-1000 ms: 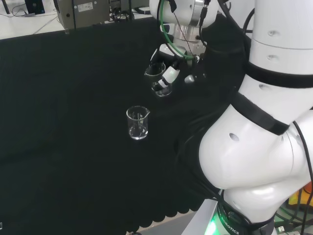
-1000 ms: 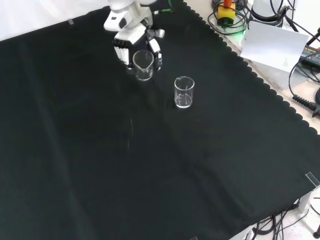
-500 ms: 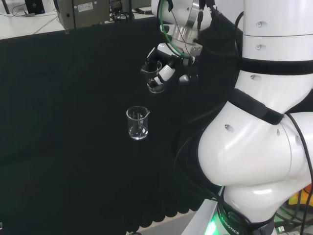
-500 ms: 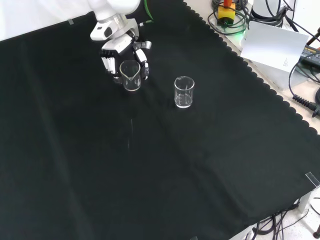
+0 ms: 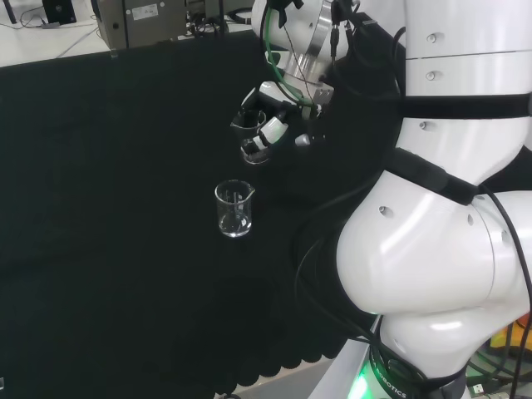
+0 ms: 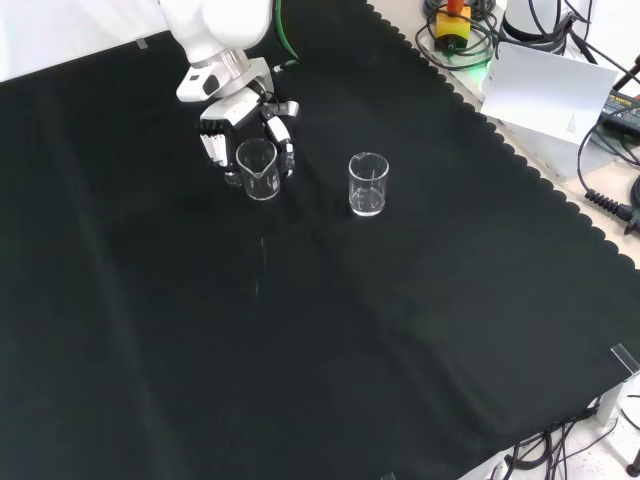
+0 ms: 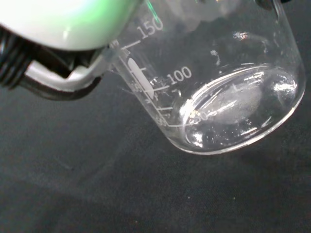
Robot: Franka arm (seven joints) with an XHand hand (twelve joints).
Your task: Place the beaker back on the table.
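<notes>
- Head view: white arm links [image 5: 432, 249] fill the right side; black cloth [image 5: 108, 208] covers the bench.
- Front view: cloth [image 6: 330, 350] runs to a scalloped edge at right.
- Hand [image 6: 232, 120]: enters from the front view's top, fingers curled round a clear beaker [image 6: 257, 169]; in the head view the hand [image 5: 274, 108] sits left of the arm links, clasping the beaker [image 5: 252, 133].
- Held beaker: mouth up, long axis near upright with a slight tilt, spout toward the camera in the front view; whether its base touches the cloth, cannot tell.
- Wrist view: beaker [image 7: 228, 97] close, base toward the cloth, white graduation marks on the wall; looks empty.
- Second beaker [image 6: 367, 184]: upright on the cloth, apart from the hand, right of it in the front view; nearer the camera [image 5: 233, 209] in the head view.
- Count: two beakers, one hand.
</notes>
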